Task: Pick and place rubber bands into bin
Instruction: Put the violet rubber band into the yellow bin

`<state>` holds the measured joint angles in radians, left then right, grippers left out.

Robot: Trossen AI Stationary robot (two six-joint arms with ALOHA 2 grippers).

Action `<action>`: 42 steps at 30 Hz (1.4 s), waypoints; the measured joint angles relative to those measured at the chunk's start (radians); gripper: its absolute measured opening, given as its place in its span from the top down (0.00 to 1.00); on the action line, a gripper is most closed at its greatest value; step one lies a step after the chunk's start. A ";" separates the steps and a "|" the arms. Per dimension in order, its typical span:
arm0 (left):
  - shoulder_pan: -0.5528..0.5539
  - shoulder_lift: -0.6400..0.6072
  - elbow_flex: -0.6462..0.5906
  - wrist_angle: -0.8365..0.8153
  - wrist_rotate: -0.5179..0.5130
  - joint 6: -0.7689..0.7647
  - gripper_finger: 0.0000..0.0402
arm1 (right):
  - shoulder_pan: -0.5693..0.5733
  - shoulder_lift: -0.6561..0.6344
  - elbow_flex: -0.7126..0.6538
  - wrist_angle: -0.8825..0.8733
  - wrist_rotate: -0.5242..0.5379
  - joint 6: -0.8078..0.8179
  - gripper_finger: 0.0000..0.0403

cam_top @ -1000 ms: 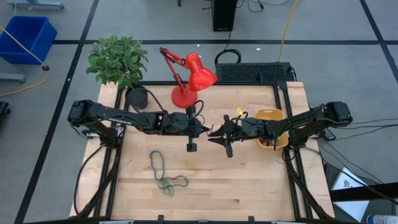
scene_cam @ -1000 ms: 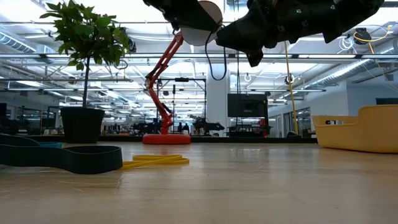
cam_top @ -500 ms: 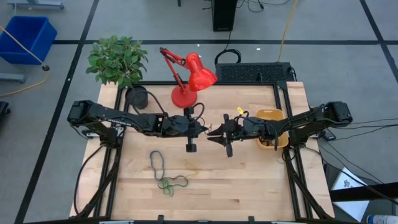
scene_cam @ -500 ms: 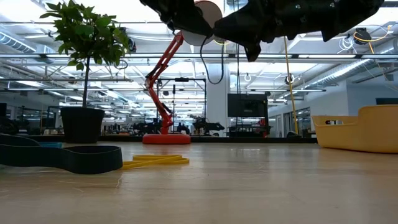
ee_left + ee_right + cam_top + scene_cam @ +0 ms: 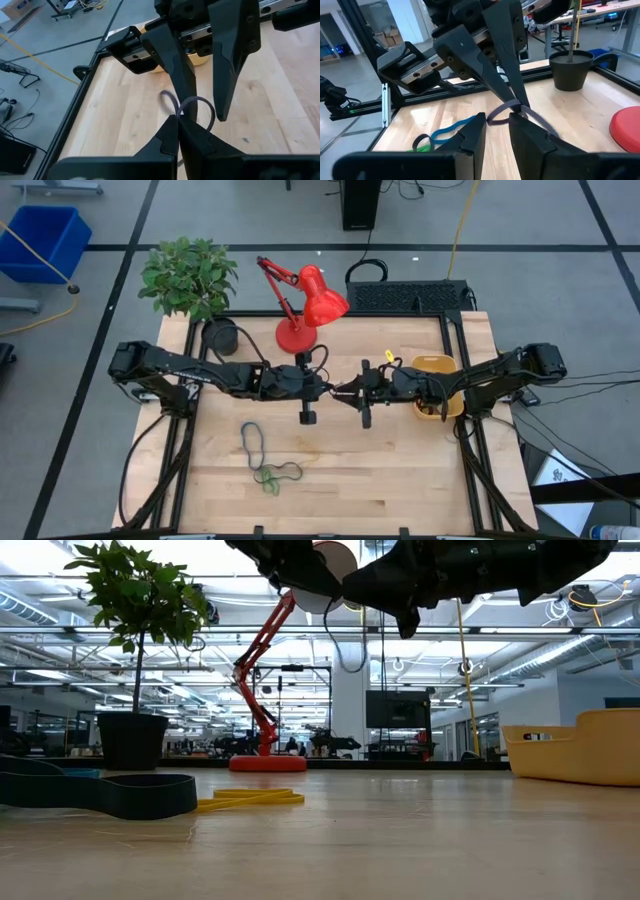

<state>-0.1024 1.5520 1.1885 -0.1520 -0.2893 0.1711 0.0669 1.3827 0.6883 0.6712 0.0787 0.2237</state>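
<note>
Above the middle of the desk [image 5: 330,470], the left tool [image 5: 327,390] pinches a thin purple rubber band [image 5: 195,107] between fingers pressed together, just as the right tool [image 5: 345,392] meets it tip to tip, its fingers slightly apart with one slipped through the loop. Below and in front of the left tool, the spare bands [image 5: 265,460] lie tangled on the wood. The yellow bin [image 5: 440,366] sits behind the right tool, under its arm. A clean handover likely means the right tool clamping fully on the loop before the left lets go, then a slow draw apart so the elastic does not snap free.
</note>
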 joint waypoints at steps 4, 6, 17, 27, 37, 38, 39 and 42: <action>0.000 0.000 0.000 0.000 0.000 0.000 0.98 | 0.000 0.000 0.000 0.008 0.000 0.000 0.81; 0.000 0.000 0.000 0.000 0.000 0.002 0.99 | 0.000 0.000 0.000 0.008 0.000 0.000 0.82; 0.000 0.000 0.000 -0.001 0.004 -0.013 0.99 | 0.000 0.000 0.000 0.007 0.012 -0.005 0.99; 0.001 0.000 0.000 -0.002 -0.001 -0.019 0.87 | 0.000 0.000 0.000 -0.003 0.025 -0.004 1.00; 0.003 0.000 0.000 -0.125 -0.031 -0.075 0.59 | -0.001 -0.053 0.000 -0.054 0.061 -0.034 1.00; 0.007 0.000 0.000 -0.161 -0.030 -0.100 0.57 | 0.000 -0.074 0.001 -0.088 0.087 -0.035 1.00; 0.011 0.000 0.000 -0.192 -0.027 -0.128 0.56 | 0.000 -0.102 0.001 -0.137 0.112 -0.038 1.00; 0.024 0.000 0.000 -0.280 -0.012 -0.199 0.52 | -0.001 -0.197 0.000 -0.274 0.189 -0.045 1.00</action>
<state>-0.0789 1.5520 1.1885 -0.4324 -0.3009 -0.0284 0.0662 1.1859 0.6887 0.3969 0.2677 0.1791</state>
